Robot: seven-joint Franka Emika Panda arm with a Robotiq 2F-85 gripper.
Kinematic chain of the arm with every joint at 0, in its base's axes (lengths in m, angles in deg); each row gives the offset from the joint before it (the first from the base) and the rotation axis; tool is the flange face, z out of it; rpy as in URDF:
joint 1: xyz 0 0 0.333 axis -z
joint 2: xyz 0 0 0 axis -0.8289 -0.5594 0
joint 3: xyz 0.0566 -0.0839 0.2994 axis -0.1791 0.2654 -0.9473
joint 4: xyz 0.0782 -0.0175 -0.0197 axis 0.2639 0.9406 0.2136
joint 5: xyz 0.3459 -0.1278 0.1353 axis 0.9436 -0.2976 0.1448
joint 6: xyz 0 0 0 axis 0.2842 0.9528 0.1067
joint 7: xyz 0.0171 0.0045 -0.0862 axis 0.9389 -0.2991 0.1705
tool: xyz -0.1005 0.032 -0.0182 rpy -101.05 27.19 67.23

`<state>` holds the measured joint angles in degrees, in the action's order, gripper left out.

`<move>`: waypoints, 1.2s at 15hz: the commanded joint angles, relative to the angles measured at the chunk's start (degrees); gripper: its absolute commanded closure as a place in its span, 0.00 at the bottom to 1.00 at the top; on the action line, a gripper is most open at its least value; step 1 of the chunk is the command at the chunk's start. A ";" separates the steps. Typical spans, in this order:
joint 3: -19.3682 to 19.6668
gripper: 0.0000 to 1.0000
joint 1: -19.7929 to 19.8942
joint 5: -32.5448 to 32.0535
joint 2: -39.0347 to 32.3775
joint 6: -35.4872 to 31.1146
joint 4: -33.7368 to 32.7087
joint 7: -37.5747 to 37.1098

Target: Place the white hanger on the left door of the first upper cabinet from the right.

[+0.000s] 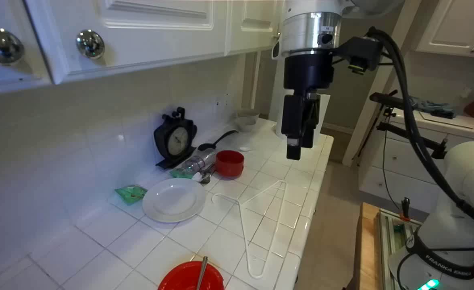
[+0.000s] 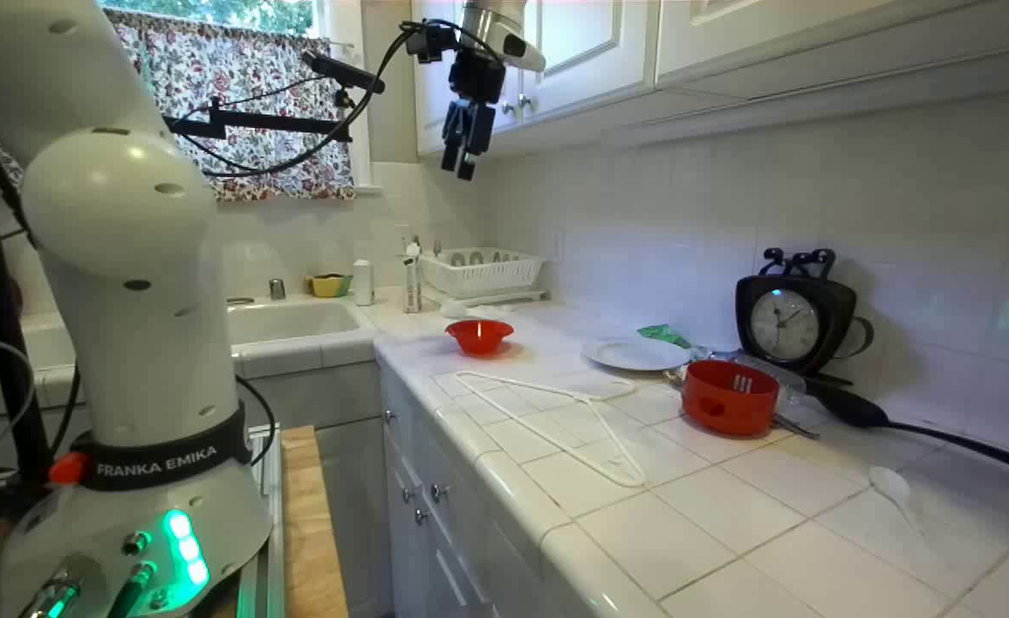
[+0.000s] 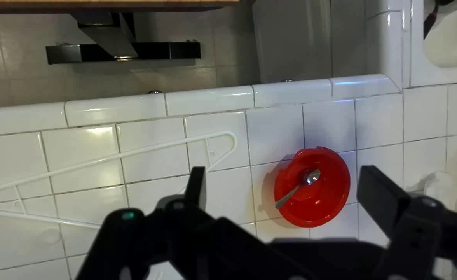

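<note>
The white hanger (image 1: 244,231) lies flat on the tiled counter in both exterior views (image 2: 552,438), its hook toward the wall. It also shows at the left of the wrist view (image 3: 96,160), partly hidden by a finger. My gripper (image 1: 299,145) is open and empty, high above the counter, as the other exterior view (image 2: 457,163) and the wrist view (image 3: 283,184) also show. The left door (image 1: 255,34) of the first upper cabinet from the right appears closed and is cut off at the top; it also shows at top right (image 2: 728,26). The cabinet's other door is hidden or out of view.
A red bowl (image 3: 329,198) with a spoon lies below my open fingers in the wrist view. A white plate (image 1: 174,199), a red cup (image 1: 229,163) and a black dial scale (image 1: 176,139) stand nearer the wall. Cabinet doors with a shiny knob (image 1: 90,44) overhang the counter.
</note>
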<state>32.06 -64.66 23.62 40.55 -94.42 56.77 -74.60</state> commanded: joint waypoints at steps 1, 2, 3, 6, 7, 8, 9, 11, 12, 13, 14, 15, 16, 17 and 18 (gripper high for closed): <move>-0.48 0.00 0.60 0.15 -0.01 0.20 -0.15 0.14; -0.48 0.00 0.60 0.15 -0.01 0.20 -0.15 0.14; -0.48 0.00 0.60 0.15 -0.01 0.20 -0.15 0.14; -0.48 0.00 0.60 0.15 -0.01 0.20 -0.15 0.14; -0.48 0.00 0.60 0.15 -0.01 0.20 -0.15 0.14; -0.48 0.00 0.60 0.15 -0.01 0.20 -0.15 0.14; -0.48 0.00 0.60 0.15 -0.01 0.20 -0.15 0.14; -0.48 0.00 0.60 0.15 -0.01 0.20 -0.15 0.14; -0.48 0.00 0.60 0.15 -0.01 0.20 -0.15 0.14; -0.48 0.00 0.60 0.15 -0.01 0.20 -0.15 0.14; -0.48 0.00 0.60 0.15 -0.01 0.20 -0.15 0.14; -0.48 0.00 0.60 0.15 -0.01 0.20 -0.15 0.14; -0.48 0.00 0.60 0.15 -0.01 0.20 -0.15 0.14; -0.51 0.00 1.04 -0.49 0.08 0.12 0.63 -0.67; -0.24 0.00 1.46 -0.85 0.41 0.24 1.69 -0.81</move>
<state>32.02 -64.46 23.53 40.55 -94.43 56.88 -74.60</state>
